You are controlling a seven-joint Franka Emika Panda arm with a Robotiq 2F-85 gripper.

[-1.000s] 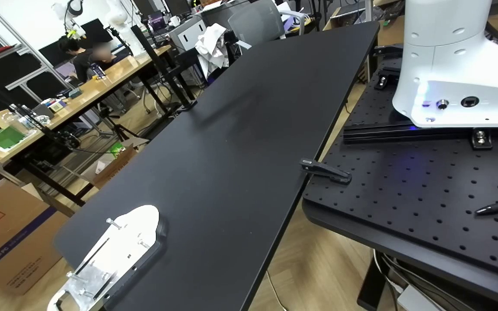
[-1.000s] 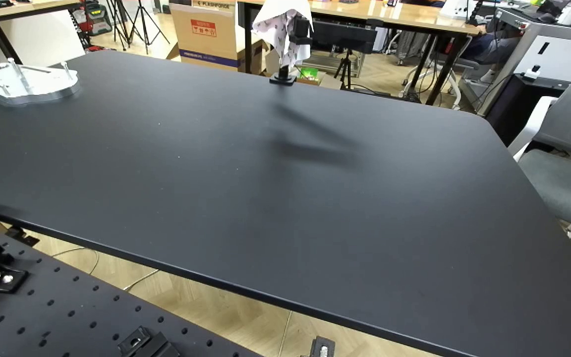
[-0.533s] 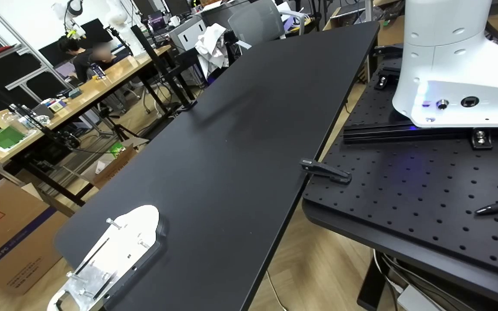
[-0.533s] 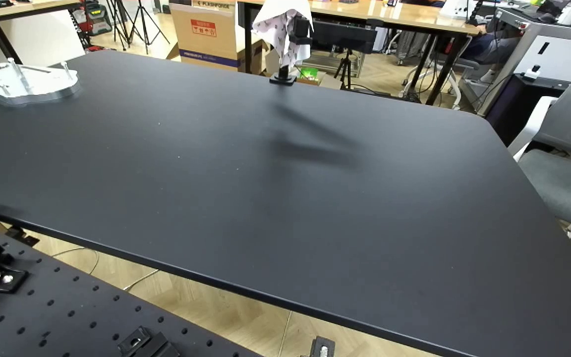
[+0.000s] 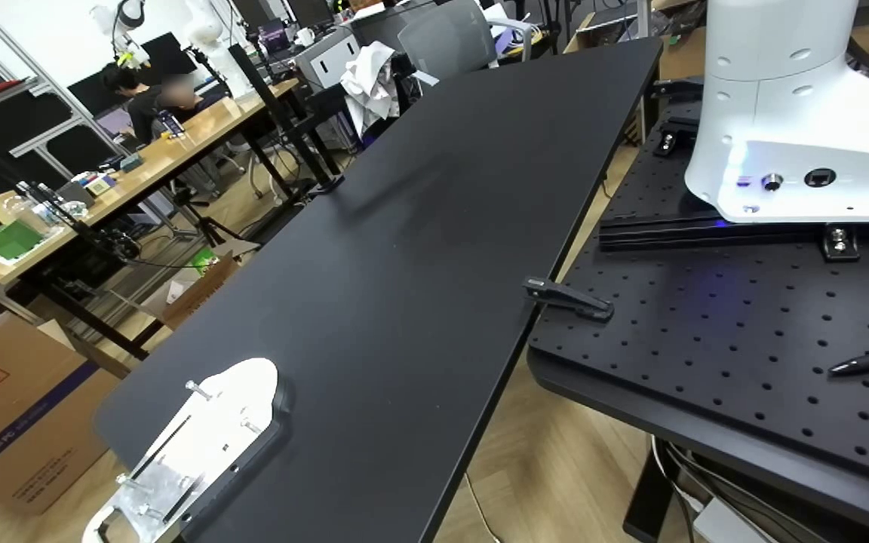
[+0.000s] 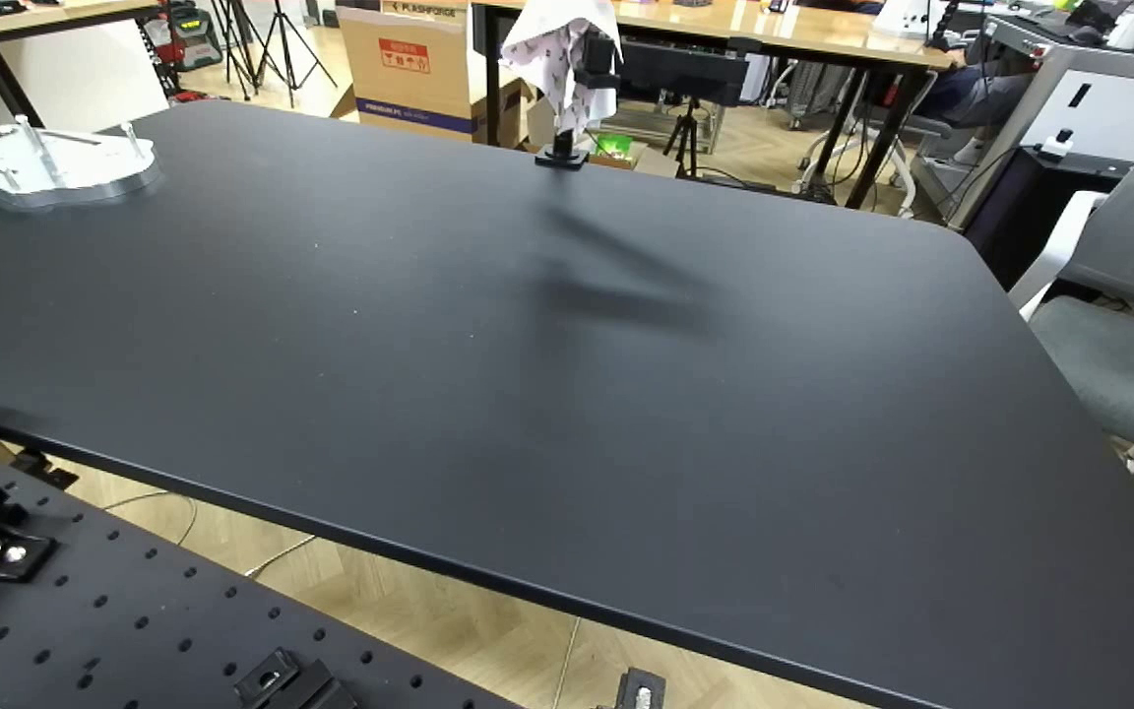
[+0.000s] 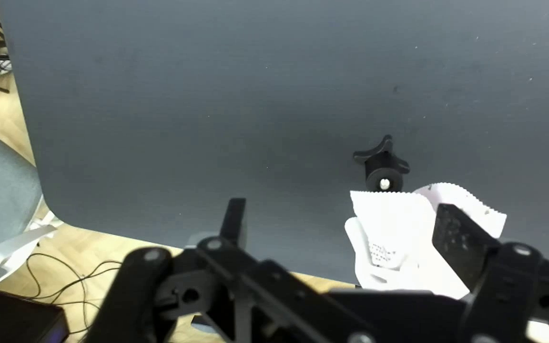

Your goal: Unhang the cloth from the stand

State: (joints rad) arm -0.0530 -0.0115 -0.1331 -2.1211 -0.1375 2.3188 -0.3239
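The gripper (image 7: pixel 340 221) has its jaws spread wide, pinching nothing; in the wrist view the cloth (image 7: pixel 396 219) lies right of the middle of the gap, close by the right finger (image 7: pixel 462 243) and well apart from the left finger (image 7: pixel 234 219); the right finger hides part of the cloth's right side, though whether the two touch, or one hangs above the other, I cannot tell. In both exterior views the cloth hangs draped on the stand (image 5: pixel 284 117) at the far edge of the table (image 6: pixel 429 345), across from the robot arm (image 5: pixel 774 90); its long way runs downward, in loose folds; the gripper shows in neither of them.

The coming move, as I judge it, turns on that offset; the jaws should go right, as the wrist view has it, until the folds sit midway between the fingers; closing from here, the right finger would probably shove the limp cloth left before the left finger arrived; the knob (image 7: pixel 383 166) stands just beside the jagged hem, on the near side, so a grip placed too near could catch hard plastic along with fabric.
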